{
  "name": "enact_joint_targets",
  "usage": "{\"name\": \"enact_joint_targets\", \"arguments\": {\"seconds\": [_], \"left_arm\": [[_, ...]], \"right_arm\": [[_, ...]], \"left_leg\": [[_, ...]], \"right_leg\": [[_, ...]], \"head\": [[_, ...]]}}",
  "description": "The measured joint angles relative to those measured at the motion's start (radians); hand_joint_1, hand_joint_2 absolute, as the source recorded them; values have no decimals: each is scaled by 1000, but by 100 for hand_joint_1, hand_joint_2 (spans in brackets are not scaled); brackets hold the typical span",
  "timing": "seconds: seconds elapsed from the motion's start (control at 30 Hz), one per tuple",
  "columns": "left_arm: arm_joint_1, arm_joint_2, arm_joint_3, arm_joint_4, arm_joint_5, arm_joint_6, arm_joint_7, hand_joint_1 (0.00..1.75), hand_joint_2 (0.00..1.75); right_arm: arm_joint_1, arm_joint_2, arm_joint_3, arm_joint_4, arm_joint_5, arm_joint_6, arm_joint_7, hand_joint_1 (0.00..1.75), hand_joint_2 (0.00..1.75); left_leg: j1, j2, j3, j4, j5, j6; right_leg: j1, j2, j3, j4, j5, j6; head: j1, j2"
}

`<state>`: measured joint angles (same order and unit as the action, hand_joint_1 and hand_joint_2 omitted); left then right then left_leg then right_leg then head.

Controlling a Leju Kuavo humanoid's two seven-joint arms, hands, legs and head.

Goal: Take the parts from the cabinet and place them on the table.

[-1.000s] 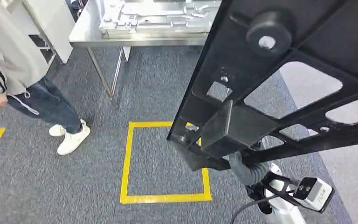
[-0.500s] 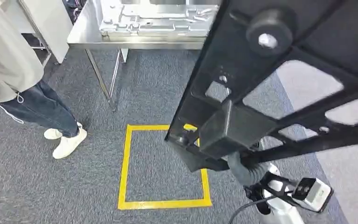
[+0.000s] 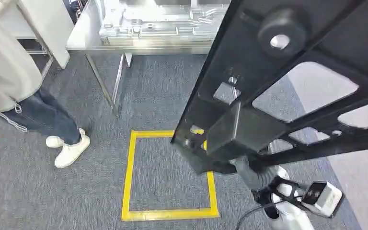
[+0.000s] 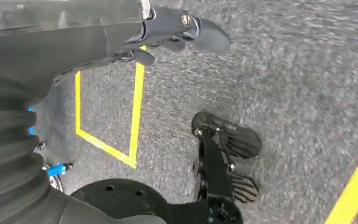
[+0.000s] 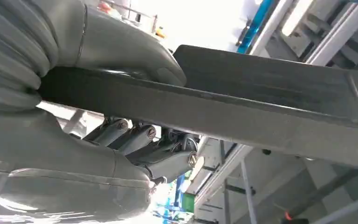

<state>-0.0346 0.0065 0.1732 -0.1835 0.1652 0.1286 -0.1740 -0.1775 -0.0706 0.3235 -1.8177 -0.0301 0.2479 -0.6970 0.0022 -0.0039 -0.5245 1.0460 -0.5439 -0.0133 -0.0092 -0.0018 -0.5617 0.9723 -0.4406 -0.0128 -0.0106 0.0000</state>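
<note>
Head view is dominated by a large black flat metal frame part with cut-out windows and a round knob (image 3: 287, 91), held tilted above the floor and reaching from the upper right down toward the middle of the picture. Beneath it lies grey carpet (image 3: 48, 191), on which a square of yellow tape (image 3: 132, 172) is marked, its right side partly covered by the part's lower end. Beyond the square, at the top, a stainless steel table (image 3: 84, 40) is seen, and a grey moulded tray of pressed shapes (image 3: 153, 21) rests on it. At the left edge a person in a pale jacket, blue jeans and white shoes (image 3: 14, 91) is standing beside the table. The right hand (image 5: 121, 135) is closed on the part: in the right wrist view the thick grey thumb (image 5: 121, 46) is pressed on one face of the part's edge and the darker fingers (image 5: 135, 137) are curled against the other. In the head view the same hand is seen under the part's lower end. The left hand (image 4: 168, 32) is seen in the left wrist view over the carpet and the tape, with nothing in it and its dark fingers (image 4: 205, 35) loosely extended and apart.
</note>
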Motion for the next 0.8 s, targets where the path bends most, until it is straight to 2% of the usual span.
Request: {"name": "enact_joint_targets", "arguments": {"seconds": [0.07,0.1,0.13,0.17,0.2,0.27,0.3,0.33,0.37,0.43,0.47,0.5,0.53,0.57,0.6,0.63,0.67,0.7,0.77,0.8], "left_arm": [[1,2,0,0,-5,0,0,0,175],[1,2,0,0,-5,0,0,0,175],[1,2,0,0,-5,-1,0,0,175],[5,2,0,0,-5,-1,1,0,175],[8,3,0,0,-6,-1,2,0,175],[8,5,0,0,-6,-1,2,0,175],[9,5,0,0,-6,-1,2,0,175],[6,5,0,0,-6,-1,0,0,175],[5,5,0,0,-6,-1,0,0,175],[6,6,0,0,-6,-1,0,0,175],[8,6,0,0,-6,-2,0,0,175],[8,6,0,0,-7,-3,0,0,175],[7,6,0,0,-7,-3,0,0,175],[6,6,0,0,-7,-3,0,0,175],[6,6,0,0,-7,-3,0,0,175],[7,6,1,0,-7,-3,0,0,175],[7,6,2,0,-7,-2,0,0,175],[7,6,2,0,-6,0,0,0,175],[11,4,2,0,-6,2,0,0,175],[13,2,2,0,-6,3,0,0,175]], "right_arm": [[-2,1,0,0,-2,2,0,175,175],[-1,1,0,0,-2,2,1,175,175],[0,2,0,1,-2,2,0,175,175],[1,2,0,1,-2,2,1,175,175],[2,2,0,1,-2,2,0,175,175],[2,2,0,1,-2,1,0,175,175],[1,2,0,2,-2,1,0,175,175],[0,2,0,1,-2,1,0,175,175],[1,2,0,1,-2,1,1,175,175],[-1,2,0,0,-2,-2,0,175,175],[-1,2,0,-3,-2,-3,1,175,175],[-3,2,-1,-6,-2,-3,0,175,175],[-5,2,-3,-9,-2,-3,0,175,175],[-3,2,-4,-10,-4,-2,0,175,175],[2,2,-4,-10,-10,-1,0,175,175],[9,2,-5,-10,-15,3,0,175,175],[14,2,-5,-10,-18,6,0,175,175],[17,2,-6,-11,-23,14,1,175,175],[20,2,-11,-17,-32,29,0,175,175],[19,3,-16,-18,-35,39,0,175,175]], "left_leg": [[5,0,-94,161,-64,-8],[7,0,-141,230,-80,-12],[9,0,-171,263,-74,-14],[10,1,-176,245,-39,-16],[12,1,-156,175,22,-16],[14,2,-88,-9,133,-13],[8,2,-76,-19,109,-6],[6,-1,-68,-37,105,5],[6,0,-72,-34,103,12],[3,-2,-68,-35,96,25],[9,-1,-59,-43,98,31],[9,-1,-54,-45,94,37],[9,0,-51,-45,90,42],[8,0,-48,-45,86,45],[7,0,-45,-44,82,47],[7,-1,-40,-44,77,47],[6,-1,-32,-44,72,46],[6,0,-22,-44,65,45],[4,2,2,-44,49,41],[5,3,3,-46,43,36]], "right_leg": [[1,-1,9,0,-9,-3],[2,-1,12,1,-14,-5],[2,0,17,2,-19,-5],[2,2,26,2,-26,-4],[2,4,37,3,-36,-1],[1,4,62,7,-56,6],[6,3,64,7,-62,13],[7,5,61,12,-67,20],[5,5,61,10,-68,24],[5,4,66,5,-74,35],[2,4,69,13,-81,42],[1,3,55,47,-94,47],[0,3,13,121,-126,51],[-1,3,-42,215,-163,55],[-2,3,-97,299,-185,57],[-3,3,-136,347,-184,58],[-3,3,-146,341,-159,57],[-3,3,-134,291,-112,54],[0,-6,-62,101,7,40],[8,-27,-38,45,17,28]], "head": [[-1,0],[0,0],[-1,0],[0,0],[-1,0],[0,0],[1,0],[-2,0],[3,0],[4,0],[3,0],[8,0],[10,0],[9,0],[9,0],[10,0],[9,0],[10,0],[10,0],[10,0]]}}
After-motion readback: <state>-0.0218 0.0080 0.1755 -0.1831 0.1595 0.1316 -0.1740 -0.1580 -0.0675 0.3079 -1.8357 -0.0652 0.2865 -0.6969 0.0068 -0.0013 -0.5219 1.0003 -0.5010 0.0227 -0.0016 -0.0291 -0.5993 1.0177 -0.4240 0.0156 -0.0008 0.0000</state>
